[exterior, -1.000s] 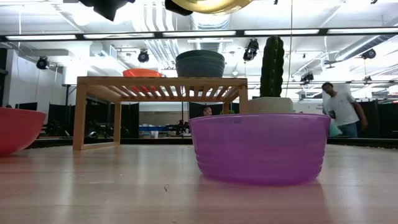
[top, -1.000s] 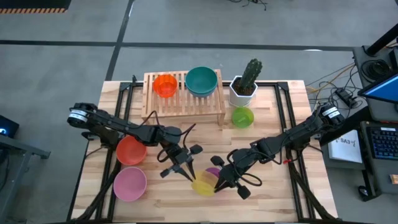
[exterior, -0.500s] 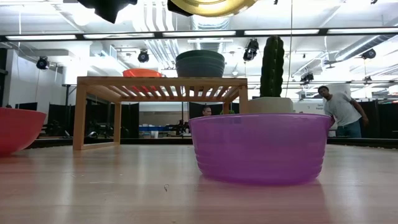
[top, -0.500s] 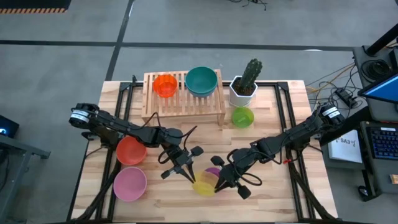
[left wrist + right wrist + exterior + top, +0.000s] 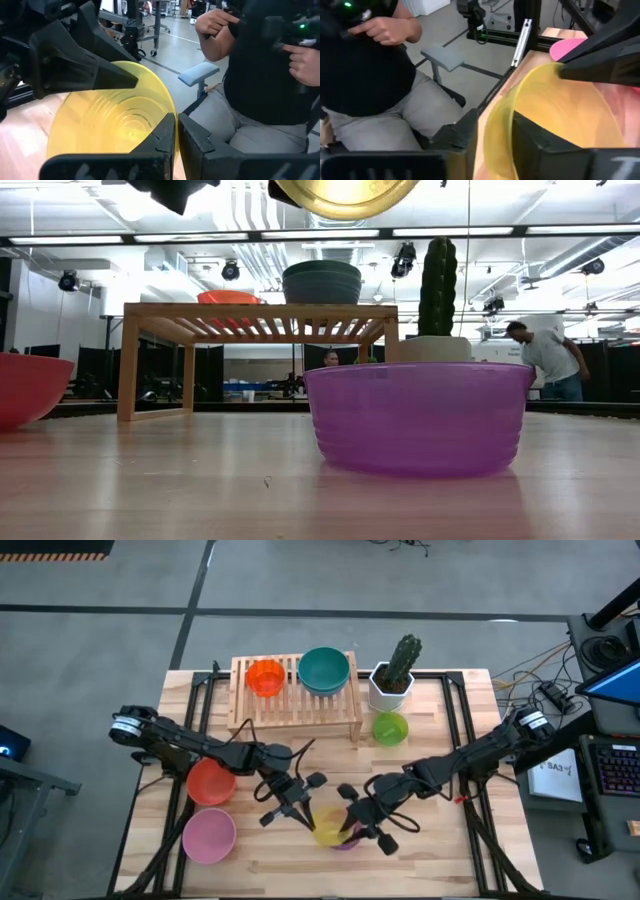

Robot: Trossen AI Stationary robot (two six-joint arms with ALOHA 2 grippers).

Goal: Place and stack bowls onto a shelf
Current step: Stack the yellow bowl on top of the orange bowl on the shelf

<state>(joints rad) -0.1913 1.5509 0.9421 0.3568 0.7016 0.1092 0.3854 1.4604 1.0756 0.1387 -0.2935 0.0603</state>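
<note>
- Wooden slatted shelf [image 5: 295, 690] is already carrying two bowls, orange [image 5: 265, 676] and teal [image 5: 324, 670].
- Left gripper [image 5: 312, 823] is pinching the yellow plastic bowl [image 5: 328, 831] above the table.
- Right gripper [image 5: 357, 825] is standing spread around its rim.
- Several bowls are waiting.

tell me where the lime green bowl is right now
In the high view the lime green bowl sits on the table right of the shelf, just in front of the cactus pot.

Both arms are showing as dark, near-black jointed links with loose black cables looping beside them. A pale silver-white ring is marking each shoulder joint. The left gripper [image 5: 296, 808] and right gripper [image 5: 361, 823] are carrying matte black, angular, wedge-shaped fingers [image 5: 165, 142] with flat inner faces and chamfered edges.
</note>
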